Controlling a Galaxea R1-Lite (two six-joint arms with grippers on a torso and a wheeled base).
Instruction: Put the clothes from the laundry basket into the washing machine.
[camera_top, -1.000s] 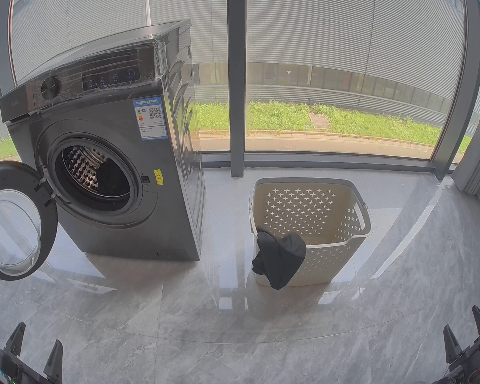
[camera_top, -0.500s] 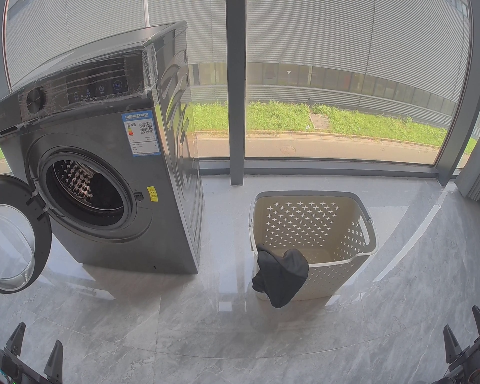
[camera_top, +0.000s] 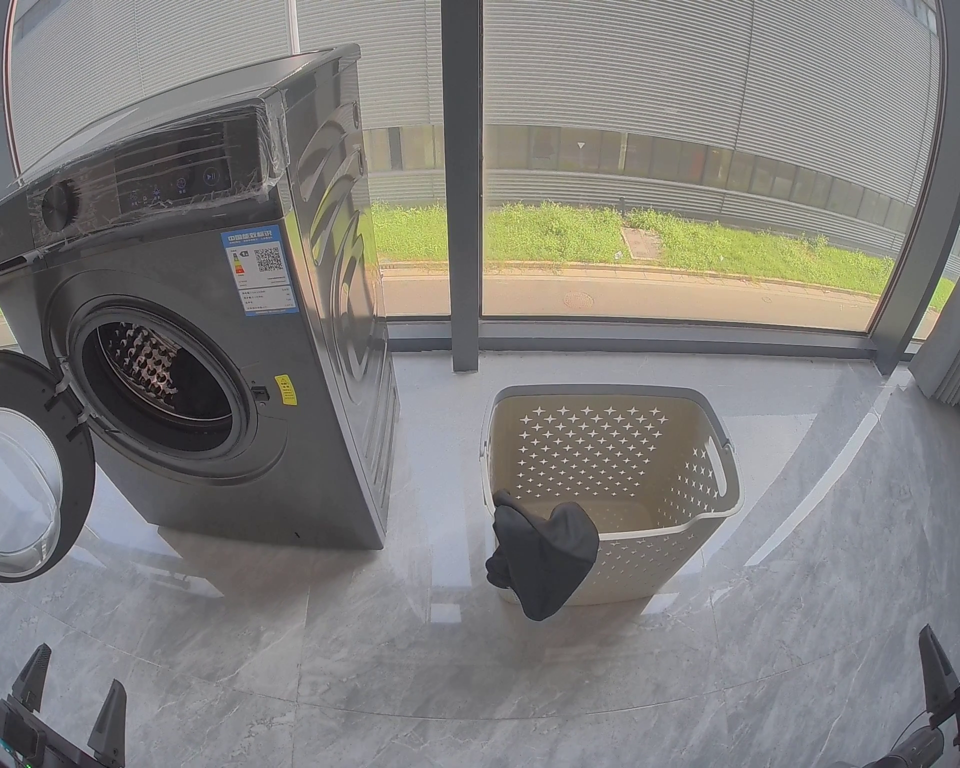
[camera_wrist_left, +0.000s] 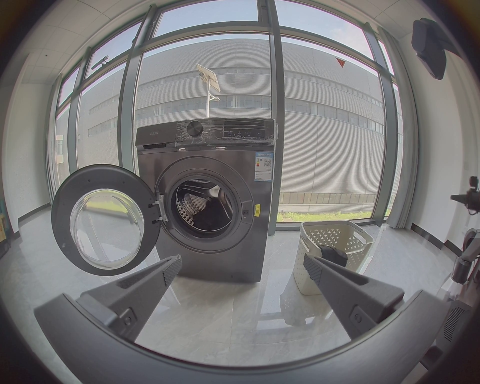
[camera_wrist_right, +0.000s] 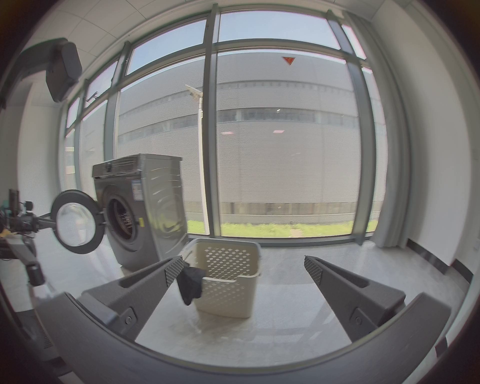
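Observation:
A cream laundry basket stands on the floor to the right of the grey washing machine. A dark garment hangs over the basket's near left rim. The machine's round door is swung open to the left and the drum shows. My left gripper sits open at the bottom left, far short of the machine. My right gripper is open and holds nothing; one fingertip of it shows at the bottom right. From the wrist views I see the basket and the garment.
Tall windows with a dark pillar stand right behind the machine and basket. Glossy grey marble floor stretches between me and both objects. A curtain hangs at the far right.
The whole head view has shifted: machine and basket now sit lower and further left, so the camera moved closer and turned. The right gripper shows less at the edge.

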